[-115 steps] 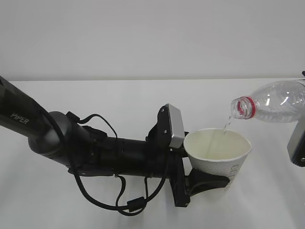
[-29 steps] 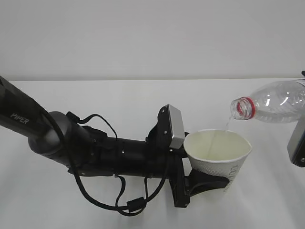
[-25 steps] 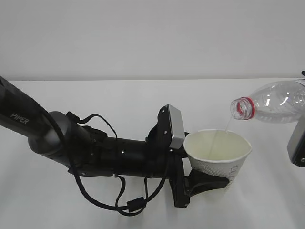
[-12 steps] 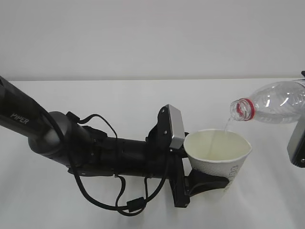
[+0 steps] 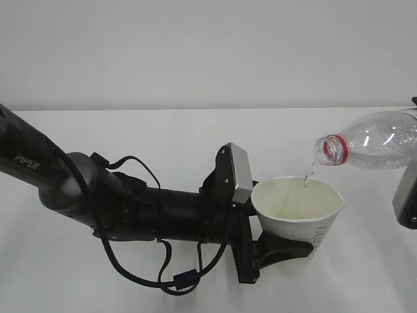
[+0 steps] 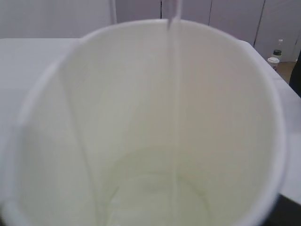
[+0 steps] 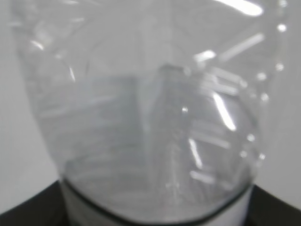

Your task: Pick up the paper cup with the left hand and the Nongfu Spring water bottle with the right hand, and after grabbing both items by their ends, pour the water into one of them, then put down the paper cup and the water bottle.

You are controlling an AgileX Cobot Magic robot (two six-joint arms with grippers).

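The paper cup [image 5: 297, 207] is held upright, just off the table, with my left gripper [image 5: 291, 250] shut on its lower end. The Nongfu Spring water bottle [image 5: 376, 139] lies nearly level above and to the right of it, its red-ringed mouth [image 5: 332, 149] over the cup's far rim. A thin thread of water [image 5: 307, 176] falls from the mouth into the cup. The right hand's grey-white block [image 5: 406, 195] shows at the right edge, gripping the bottle's base out of frame. The left wrist view shows the cup's cream inside [image 6: 117, 108] with pale water [image 6: 155, 195] at the bottom. The clear bottle [image 7: 155, 113] fills the right wrist view.
My left arm [image 5: 130, 208] stretches across the white table [image 5: 163, 137] from the left, with a loose black cable [image 5: 172, 282] hanging under it. A pale wall stands behind the table's far edge. A small bottle and a cup [image 6: 273, 55] stand far off.
Neither arm, the cup nor the bottle has shifted. Water keeps running from the bottle into the cup, and the stream looks thinner and more broken now.
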